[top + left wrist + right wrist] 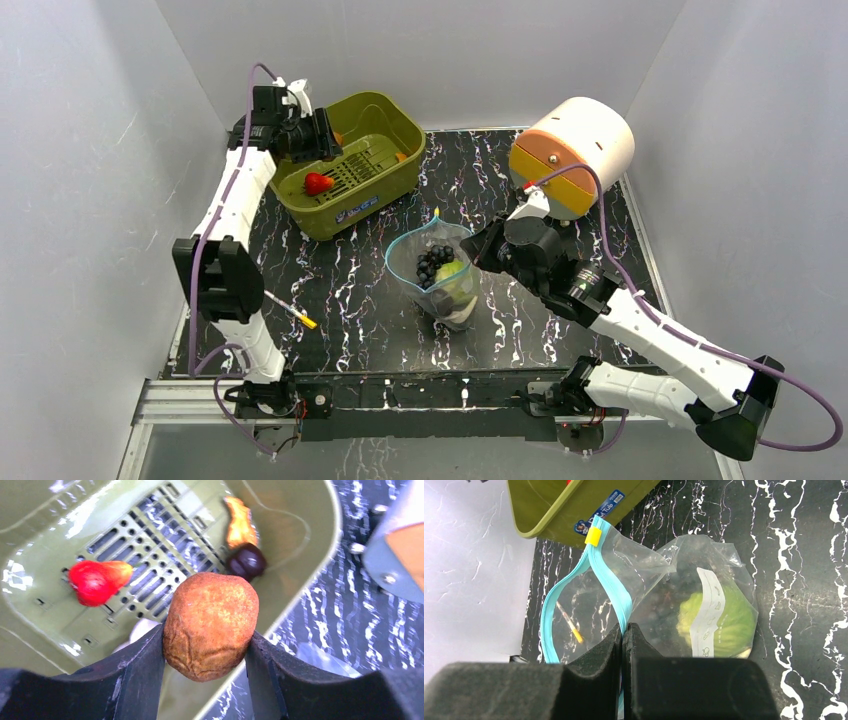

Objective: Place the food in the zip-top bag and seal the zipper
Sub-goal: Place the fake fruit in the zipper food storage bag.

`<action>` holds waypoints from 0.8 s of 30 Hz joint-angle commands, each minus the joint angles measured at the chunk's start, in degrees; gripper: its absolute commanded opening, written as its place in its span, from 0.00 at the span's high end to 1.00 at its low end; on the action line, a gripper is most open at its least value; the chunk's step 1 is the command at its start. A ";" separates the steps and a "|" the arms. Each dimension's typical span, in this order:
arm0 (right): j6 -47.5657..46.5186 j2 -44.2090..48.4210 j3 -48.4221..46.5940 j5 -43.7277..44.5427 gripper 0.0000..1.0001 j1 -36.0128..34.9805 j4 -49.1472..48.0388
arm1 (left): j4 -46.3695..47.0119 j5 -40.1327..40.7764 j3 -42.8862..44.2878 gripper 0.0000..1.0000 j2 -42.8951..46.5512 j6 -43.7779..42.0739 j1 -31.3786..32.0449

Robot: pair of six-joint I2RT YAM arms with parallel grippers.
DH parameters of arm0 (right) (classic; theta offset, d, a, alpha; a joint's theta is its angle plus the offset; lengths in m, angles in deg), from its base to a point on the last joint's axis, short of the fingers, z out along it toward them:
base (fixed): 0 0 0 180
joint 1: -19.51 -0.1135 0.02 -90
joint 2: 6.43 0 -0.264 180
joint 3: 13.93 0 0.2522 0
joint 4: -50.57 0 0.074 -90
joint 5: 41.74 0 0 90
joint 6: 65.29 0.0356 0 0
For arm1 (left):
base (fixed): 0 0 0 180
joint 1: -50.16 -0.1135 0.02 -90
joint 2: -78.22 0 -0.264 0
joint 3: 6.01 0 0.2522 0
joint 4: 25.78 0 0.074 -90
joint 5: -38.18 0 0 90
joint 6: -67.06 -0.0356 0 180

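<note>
The bin (335,213) lies behind and left of the bag (401,250) holding grapes (433,264).

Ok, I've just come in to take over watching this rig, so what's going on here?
The left gripper is clamped on a brown potato-like toy above the olive-green bin, where a red strawberry, an orange piece and a dark round fruit lie. The right gripper is shut on the teal zipper strip, holding the clear zip-top bag open at mid-table. The bag already holds a grape bunch and a cabbage; it is not yet sealed.
</note>
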 commanded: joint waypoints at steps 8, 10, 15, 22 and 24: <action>5.00 -1.09 -1.49 5.39 1.00 0.13 -3.97 | 5.83 -16.04 -11.47 0.82 15.91 4.25 5.19; 6.15 -1.24 -1.45 6.11 1.00 0.16 -4.15 | 7.88 -18.38 -13.79 0.82 18.47 5.14 6.38; 6.88 -1.88 -1.50 6.43 1.00 0.10 -5.31 | 8.89 -21.16 -17.01 0.84 21.16 4.54 10.45; 6.71 -2.82 -2.45 7.66 1.00 0.16 -7.00 | 9.48 -25.91 -20.27 0.84 23.32 3.43 15.72; 6.45 -2.70 -2.33 7.85 1.00 0.17 -7.75 | 10.33 -28.27 -21.55 0.84 24.07 3.79 16.62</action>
